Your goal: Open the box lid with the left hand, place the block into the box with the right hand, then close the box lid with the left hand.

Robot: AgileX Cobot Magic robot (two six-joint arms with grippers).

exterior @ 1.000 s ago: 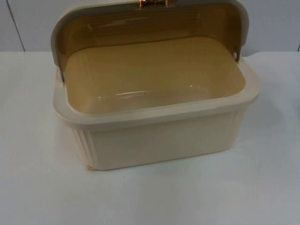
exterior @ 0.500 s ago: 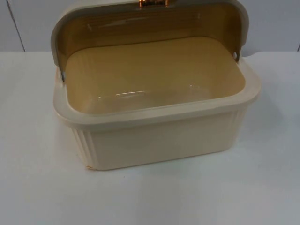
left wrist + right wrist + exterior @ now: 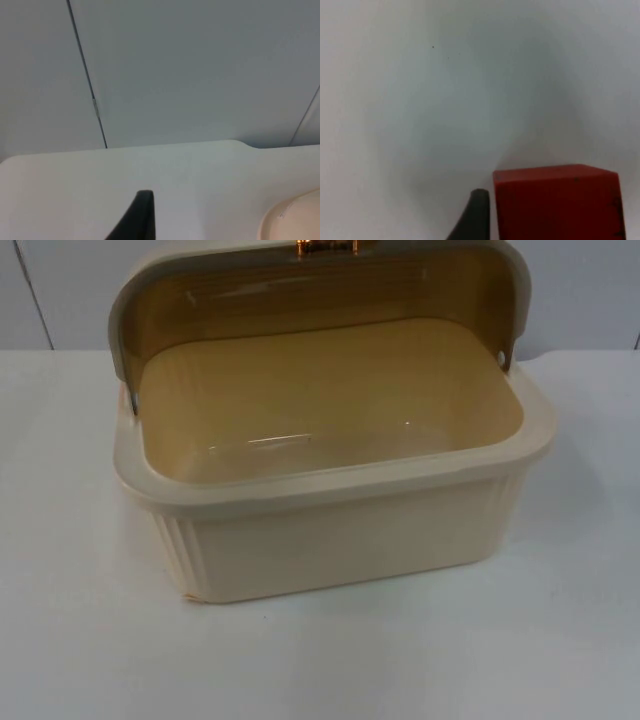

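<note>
The cream box (image 3: 340, 540) stands in the middle of the white table in the top view. Its lid (image 3: 310, 275) is swung up and back, and the tan inside (image 3: 330, 400) holds nothing. A copper clasp (image 3: 325, 246) sits on the lid's top edge. The red block (image 3: 557, 202) is pressed against a black fingertip (image 3: 475, 215) of my right gripper (image 3: 520, 220), which is shut on it above bare white table. My left gripper (image 3: 140, 215) waits over the table facing the grey wall, with a cream corner of the box (image 3: 295, 220) beside it.
The grey partition wall (image 3: 200, 70) with its dark seam (image 3: 87, 80) closes off the table's far edge (image 3: 150, 146). White table top (image 3: 400, 660) lies in front of the box and on both of its sides.
The box and its lid have not moved. A faint shadow at the table's right edge in the top view has gone.
</note>
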